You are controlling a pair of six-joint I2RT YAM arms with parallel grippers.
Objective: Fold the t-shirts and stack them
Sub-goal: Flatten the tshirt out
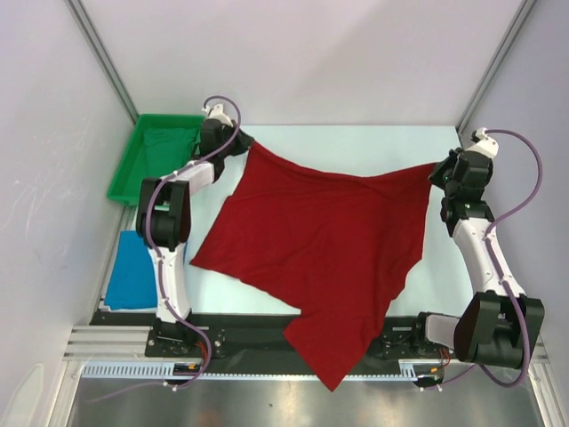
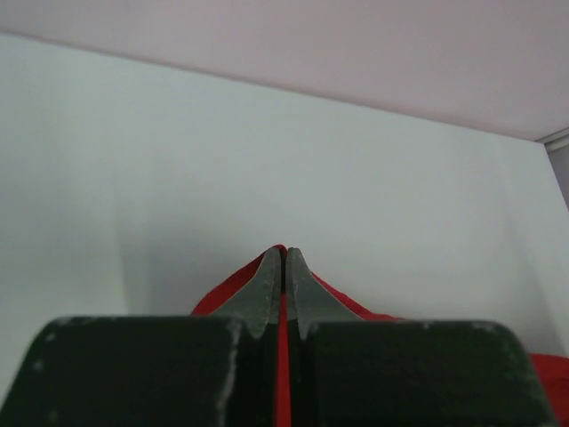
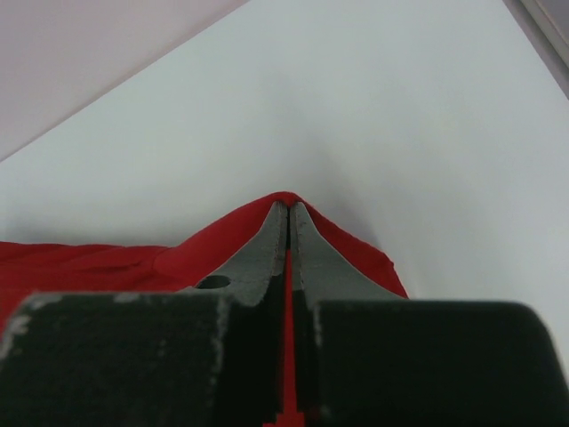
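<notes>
Overhead, the deep red t-shirt [image 1: 329, 240] is spread wide between two robot arms over a pale, smooth table [image 1: 356, 142]. Its far edge is drawn into a shallow sagging line from the left gripper [image 1: 242, 140] to the right gripper [image 1: 437, 169]. The cloth is plain, matte and unprinted. It falls in an uneven shape with soft creases radiating from each held corner, and one pointed tip reaches past the black rail at the near edge. Whether the middle rests on the surface or hangs clear cannot be told from above.

The bright blue t-shirt [image 1: 133, 271] lies flat at the table's left side, beside the left arm's base and partly hidden by that arm. Just beyond it sits a green plastic bin [image 1: 124, 178].

The wrist cameras show the grips up close. In the left wrist view, the grey tapered fingers [image 2: 267, 285] are pressed together on a thin red fold that peaks at their tips. The right wrist view shows the same: its fingers [image 3: 267, 249] are clamped on a ridge of red fabric, with more cloth trailing off to the left.
</notes>
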